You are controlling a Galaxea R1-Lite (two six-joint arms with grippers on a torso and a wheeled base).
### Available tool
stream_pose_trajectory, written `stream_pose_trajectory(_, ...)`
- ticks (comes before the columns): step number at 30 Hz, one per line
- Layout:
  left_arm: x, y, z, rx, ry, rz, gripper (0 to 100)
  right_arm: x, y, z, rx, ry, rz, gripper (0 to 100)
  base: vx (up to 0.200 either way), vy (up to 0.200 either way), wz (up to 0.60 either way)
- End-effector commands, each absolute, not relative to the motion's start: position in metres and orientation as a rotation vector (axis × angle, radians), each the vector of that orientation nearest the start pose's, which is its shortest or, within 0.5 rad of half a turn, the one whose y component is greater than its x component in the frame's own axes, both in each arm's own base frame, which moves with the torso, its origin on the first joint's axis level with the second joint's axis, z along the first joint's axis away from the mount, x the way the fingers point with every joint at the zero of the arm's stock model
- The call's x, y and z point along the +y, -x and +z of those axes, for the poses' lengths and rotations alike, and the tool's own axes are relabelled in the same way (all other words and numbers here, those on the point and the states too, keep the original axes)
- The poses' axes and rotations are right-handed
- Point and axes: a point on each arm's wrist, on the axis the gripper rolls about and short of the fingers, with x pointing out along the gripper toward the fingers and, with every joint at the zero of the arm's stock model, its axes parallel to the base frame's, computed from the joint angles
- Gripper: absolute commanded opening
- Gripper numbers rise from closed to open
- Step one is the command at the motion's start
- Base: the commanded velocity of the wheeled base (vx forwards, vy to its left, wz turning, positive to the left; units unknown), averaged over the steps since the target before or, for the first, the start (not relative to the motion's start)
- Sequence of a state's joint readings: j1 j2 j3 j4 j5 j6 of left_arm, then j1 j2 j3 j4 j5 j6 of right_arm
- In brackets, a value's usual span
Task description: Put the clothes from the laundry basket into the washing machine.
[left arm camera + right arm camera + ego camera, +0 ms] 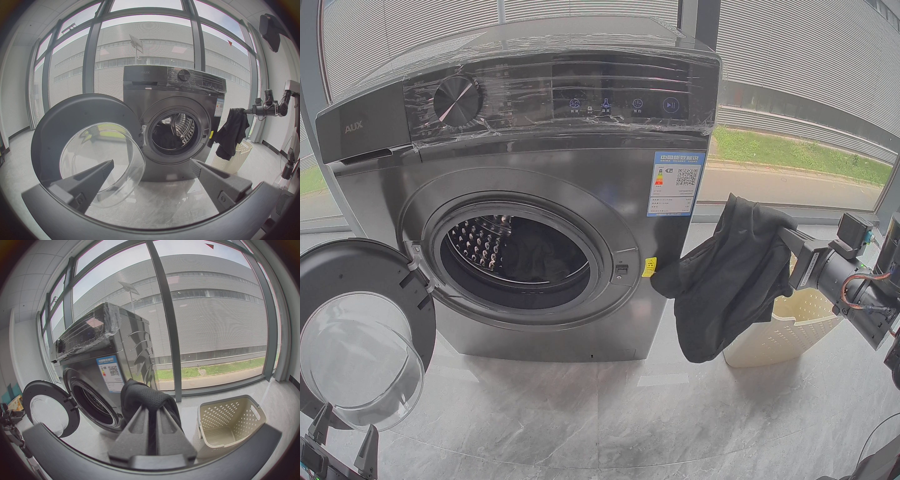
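1. The right hand (152, 410) is pinched narrow on the top edge of a black garment (731, 281), which hangs free below the fingers, off the floor (581, 412).
2. The garment hangs to the right of the washing machine (550, 169). Its left fold is just beside the machine's front right corner.
3. Behind the hanging cloth, the laundry basket (800, 325) stands on the floor right of the machine, near the window.
4. The drum opening (481, 240) lies left of the garment, across the machine's front panel. Dark cloth (544, 256) already lies inside the drum.
5. The door (362, 275) stands wide open at the left edge of the opening, its glass bowl bulging toward the near side.
6. The left hand (344, 431) sits low at the near left, just below the door's rim. Its fingers are spread wide and hold nothing.
7. Bare floor stretches along the near side of the machine, between the two hands.
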State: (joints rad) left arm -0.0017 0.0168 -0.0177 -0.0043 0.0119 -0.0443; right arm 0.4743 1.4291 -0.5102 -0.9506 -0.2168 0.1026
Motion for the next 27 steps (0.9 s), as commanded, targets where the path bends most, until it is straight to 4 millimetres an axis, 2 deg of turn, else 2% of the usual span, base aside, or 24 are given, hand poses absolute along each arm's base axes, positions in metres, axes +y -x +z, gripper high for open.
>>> stream_pose_trajectory(1, 0.0003, 0.0226, 0.0765, -0.002, 0.044, 0.011, 100, 0.0985, -0.2048, 0.2051, -0.009, -0.11, 0.254, 0, -0.2, 0.0, 0.0)
stream_pose_trajectory(4, 0.0003, 0.0226, 0.0765, -0.002, 0.044, 0.011, 100, 0.0975, -0.2052, 0.2051, -0.009, -0.108, 0.251, 0, -0.2, 0.0, 0.0)
stream_pose_trajectory(13, 0.0003, 0.0226, 0.0765, -0.002, 0.044, 0.011, 100, 0.0998, -0.2076, 0.2017, 0.0, -0.11, 0.266, 0, 0.0, 0.0, 0.0)
stream_pose_trajectory(27, 0.0003, 0.0226, 0.0765, -0.002, 0.044, 0.011, 100, 0.1007, -0.2045, 0.1995, 0.009, -0.106, 0.279, 0, 0.0, 0.2, 0.0)
